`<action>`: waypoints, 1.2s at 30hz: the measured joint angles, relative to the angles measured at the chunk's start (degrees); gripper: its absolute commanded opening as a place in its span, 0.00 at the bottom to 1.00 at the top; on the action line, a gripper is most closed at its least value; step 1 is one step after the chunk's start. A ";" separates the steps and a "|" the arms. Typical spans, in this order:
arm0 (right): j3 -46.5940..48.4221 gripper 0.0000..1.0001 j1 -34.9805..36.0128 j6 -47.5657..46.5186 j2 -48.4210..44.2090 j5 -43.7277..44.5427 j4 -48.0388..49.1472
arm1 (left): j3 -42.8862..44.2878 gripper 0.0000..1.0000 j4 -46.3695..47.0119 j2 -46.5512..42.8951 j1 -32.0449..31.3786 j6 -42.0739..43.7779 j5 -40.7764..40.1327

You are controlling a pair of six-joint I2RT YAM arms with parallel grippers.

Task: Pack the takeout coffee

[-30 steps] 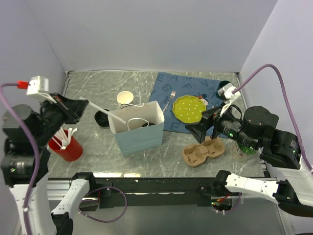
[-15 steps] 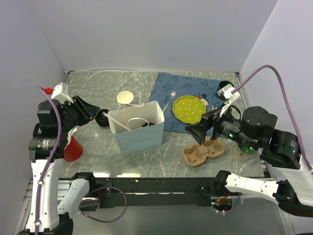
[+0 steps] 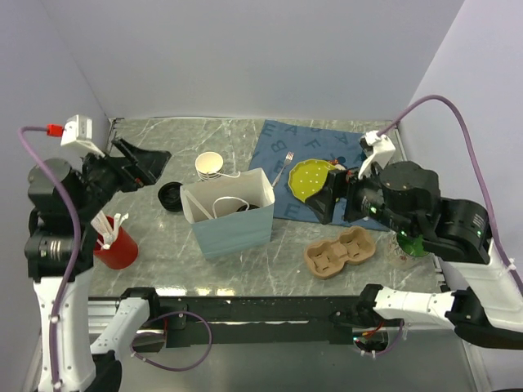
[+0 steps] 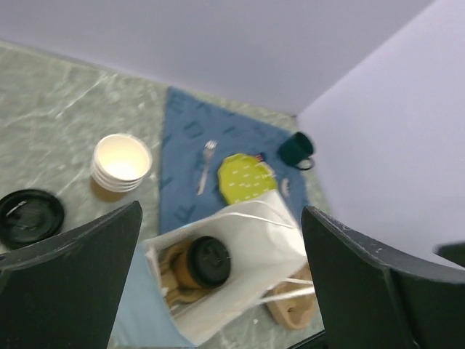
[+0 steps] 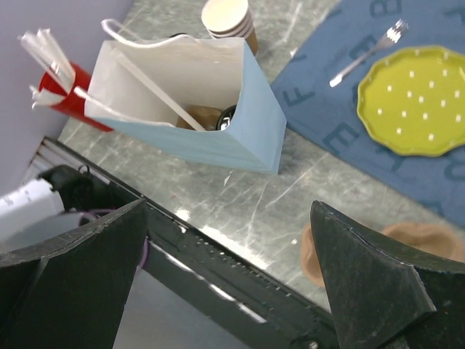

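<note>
The takeout coffee (image 4: 207,262), a brown paper cup with a black lid, stands inside the white and light-blue paper bag (image 3: 233,229), resting in a brown carrier. In the right wrist view only a sliver of the coffee (image 5: 227,114) shows in the bag (image 5: 218,138). A long white stick (image 5: 156,91) leans inside the bag. My left gripper (image 3: 151,163) hangs open to the left of the bag and above it, empty; in its own view the gripper (image 4: 221,218) frames the bag (image 4: 247,291). My right gripper (image 3: 320,200) is open and empty to the right of the bag, by the yellow-green plate.
A loose black lid (image 3: 170,196) and stacked cream cups (image 3: 209,166) lie left of the bag. A red cup of straws (image 3: 114,243) stands front left. A blue mat (image 3: 278,151) carries a fork (image 3: 283,167) and a yellow-green plate (image 3: 315,180). A brown cup carrier (image 3: 343,251) lies front right, a dark green mug (image 4: 296,149) at the back.
My left gripper has opened, let go of the long white stick that now leans in the bag, and drawn back to the left. My right gripper has turned a little, almost in place.
</note>
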 measured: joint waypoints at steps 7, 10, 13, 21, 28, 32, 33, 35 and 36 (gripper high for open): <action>4.04 1.00 0.00 6.80 5.09 1.07 -2.99 | -6.71 0.97 4.63 -9.64 0.00 -3.89 5.81; 4.04 1.00 -0.02 8.41 6.19 0.59 -3.06 | -10.71 0.97 5.84 -12.72 -0.02 -5.92 7.89; 3.96 1.00 0.00 10.21 6.32 -0.37 -2.95 | -12.96 0.97 5.84 -13.66 0.00 -7.39 8.63; 1.73 1.00 -0.02 12.92 6.14 -2.75 -1.46 | -13.88 0.97 5.64 -14.58 0.00 -8.31 9.77; 0.31 1.00 0.00 14.10 4.90 -4.07 -0.39 | -13.88 0.97 4.85 -15.28 0.00 -8.31 9.81; -0.17 1.00 0.00 14.36 4.31 -4.28 0.09 | -13.86 0.97 4.81 -15.89 0.00 -8.31 9.86; -0.28 1.00 -0.02 14.43 4.22 -4.31 0.13 | -13.86 0.97 4.81 -15.89 0.00 -8.31 9.86; -0.35 1.00 0.00 14.45 4.13 -4.42 0.13 | -13.86 0.97 4.72 -15.89 0.00 -8.31 9.84; -0.35 1.00 0.00 14.43 4.13 -4.42 0.11 | -13.84 0.97 4.70 -15.89 0.00 -8.31 9.84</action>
